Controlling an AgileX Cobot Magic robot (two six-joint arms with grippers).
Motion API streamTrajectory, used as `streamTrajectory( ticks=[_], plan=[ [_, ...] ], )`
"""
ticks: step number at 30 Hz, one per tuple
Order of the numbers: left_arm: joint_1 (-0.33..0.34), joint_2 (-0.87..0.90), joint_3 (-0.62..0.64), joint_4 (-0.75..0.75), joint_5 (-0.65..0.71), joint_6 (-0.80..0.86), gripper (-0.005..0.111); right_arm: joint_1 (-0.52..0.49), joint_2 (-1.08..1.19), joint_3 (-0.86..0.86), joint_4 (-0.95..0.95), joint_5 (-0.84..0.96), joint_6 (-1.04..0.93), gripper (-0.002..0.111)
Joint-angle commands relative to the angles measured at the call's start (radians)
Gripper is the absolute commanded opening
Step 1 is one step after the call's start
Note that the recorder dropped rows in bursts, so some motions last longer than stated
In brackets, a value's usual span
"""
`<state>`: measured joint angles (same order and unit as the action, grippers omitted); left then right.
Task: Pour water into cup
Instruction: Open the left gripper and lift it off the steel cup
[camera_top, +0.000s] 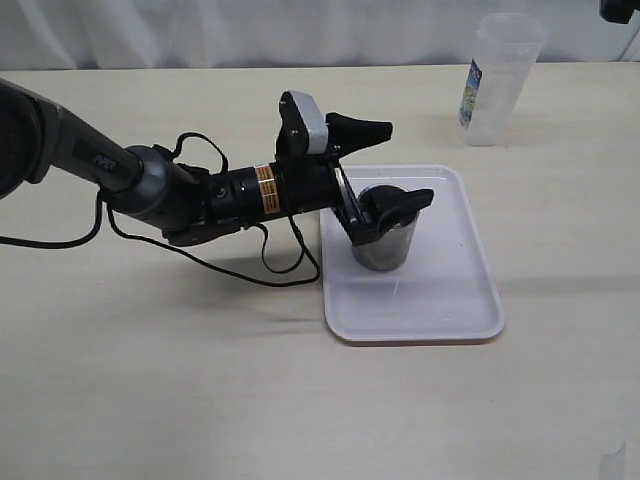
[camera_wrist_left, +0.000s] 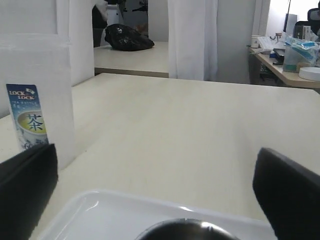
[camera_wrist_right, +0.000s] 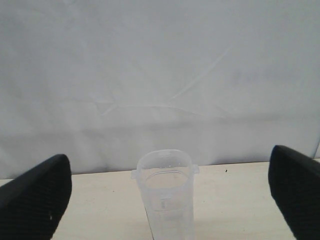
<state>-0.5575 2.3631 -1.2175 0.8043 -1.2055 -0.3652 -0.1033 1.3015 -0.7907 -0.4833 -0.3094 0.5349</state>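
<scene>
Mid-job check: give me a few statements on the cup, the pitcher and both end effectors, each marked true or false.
1. The cup stands on the white tray. True.
2. The pitcher is on the tray too. False: it stands upright on the table, beyond the tray.
3. The left end effector is open at the cup. True.
4. The right end effector is shut on the pitcher. False: it is wide open, and the pitcher stands apart from both its fingers.

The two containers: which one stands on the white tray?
The short steel cup, by the left gripper. The tall plastic pitcher stands on the table, off the tray.
</scene>
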Motion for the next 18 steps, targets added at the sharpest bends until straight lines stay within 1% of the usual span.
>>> streamTrajectory(
  ticks=[1,9,12,14,18],
  plan=[
    [0.010,-0.009,-0.006,-0.010,-0.016,-0.003,0.100,0.000,0.000,0.006,-0.008,0.001,0.002,0.110],
    [0.011,-0.009,-0.006,-0.012,-0.016,-0.005,0.100,0.000,0.000,0.006,-0.008,0.001,0.002,0.110],
    [0.011,-0.009,-0.006,-0.035,-0.016,-0.005,0.098,0.000,0.000,0.006,-0.008,0.001,0.002,0.110],
    [0.011,-0.009,-0.004,-0.043,-0.016,-0.005,0.091,0.000,0.000,0.006,-0.008,0.001,0.002,0.110],
    [0.013,-0.033,-0.004,-0.006,-0.016,-0.005,0.061,0.000,0.000,0.006,-0.008,0.001,0.002,0.110]
  ],
)
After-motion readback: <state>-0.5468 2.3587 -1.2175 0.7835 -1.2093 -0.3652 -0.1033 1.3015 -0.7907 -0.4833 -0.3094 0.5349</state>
